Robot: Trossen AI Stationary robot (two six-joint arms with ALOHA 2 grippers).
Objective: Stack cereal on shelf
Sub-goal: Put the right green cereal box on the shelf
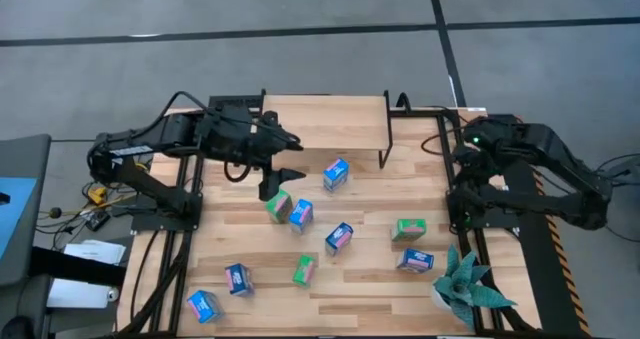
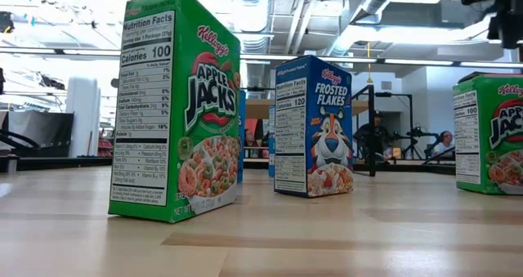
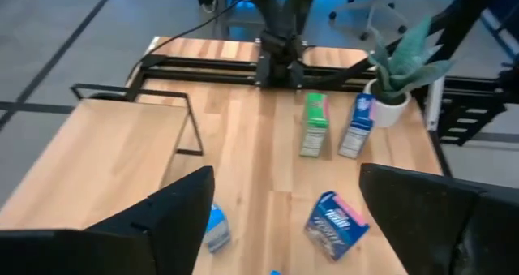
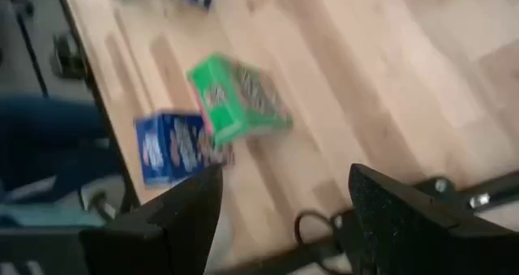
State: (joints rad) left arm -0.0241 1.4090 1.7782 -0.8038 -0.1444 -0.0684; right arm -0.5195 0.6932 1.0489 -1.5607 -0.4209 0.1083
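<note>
Scattered on the counter [image 1: 230, 234], cereal boxes read Kellogg's Apple Jacks [image 2: 176, 105] and Frosted Flakes [image 2: 315, 126]. The shelf [image 1: 325, 122] stands behind. Left pincer [image 1: 283, 179] released above boxes; right pincer [image 4: 280, 218] released.

A robotics lab: exposed ceiling ducts [image 2: 384, 3], seated people [image 2: 374, 134] behind (among more rigs).

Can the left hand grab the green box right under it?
Probably yes. The left hand hangs open high above the green box, nothing covers it, though a blue box touches one side.
</note>
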